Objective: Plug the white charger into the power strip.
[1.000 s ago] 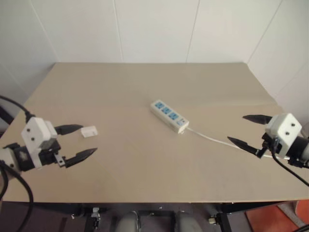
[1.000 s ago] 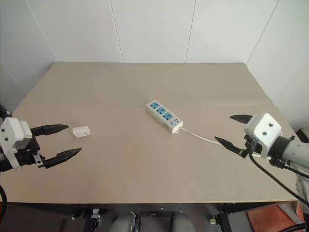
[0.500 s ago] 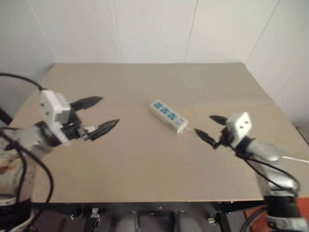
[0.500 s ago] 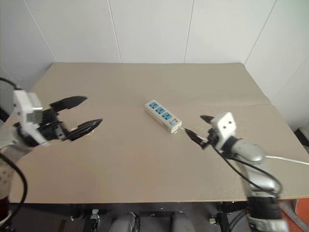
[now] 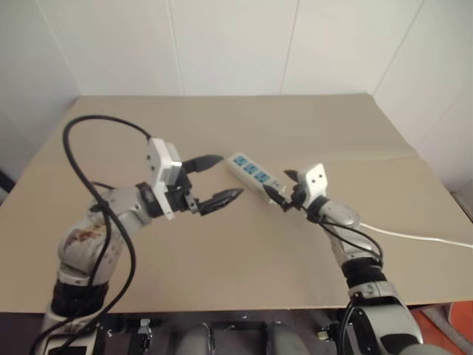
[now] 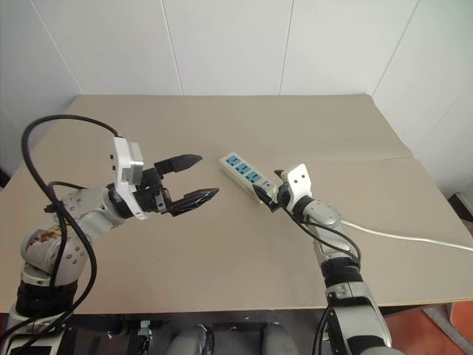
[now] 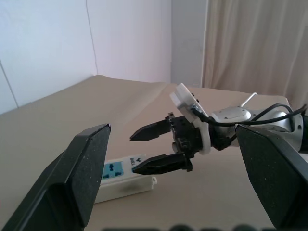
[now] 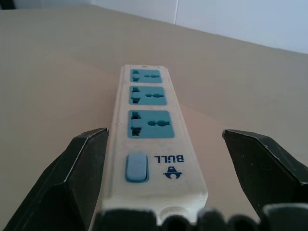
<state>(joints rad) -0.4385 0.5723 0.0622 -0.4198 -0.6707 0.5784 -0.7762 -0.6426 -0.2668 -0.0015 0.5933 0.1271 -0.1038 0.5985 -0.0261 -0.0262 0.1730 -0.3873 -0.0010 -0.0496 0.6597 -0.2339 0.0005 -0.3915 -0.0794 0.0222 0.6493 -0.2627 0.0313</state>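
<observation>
White strip (image 6: 244, 177) lies mid-table, its long axis running straight away from the right gripper (image 6: 267, 190), whose open fingers straddle its switch end, while the left gripper (image 6: 186, 180), open and empty, hovers beside it.

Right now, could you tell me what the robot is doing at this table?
The right gripper is open at the switch end of the power strip, one finger on either side, not yet closed on it. The left gripper hovers open and empty beside the strip. All three blue sockets are free, so nothing is plugged in.
</observation>
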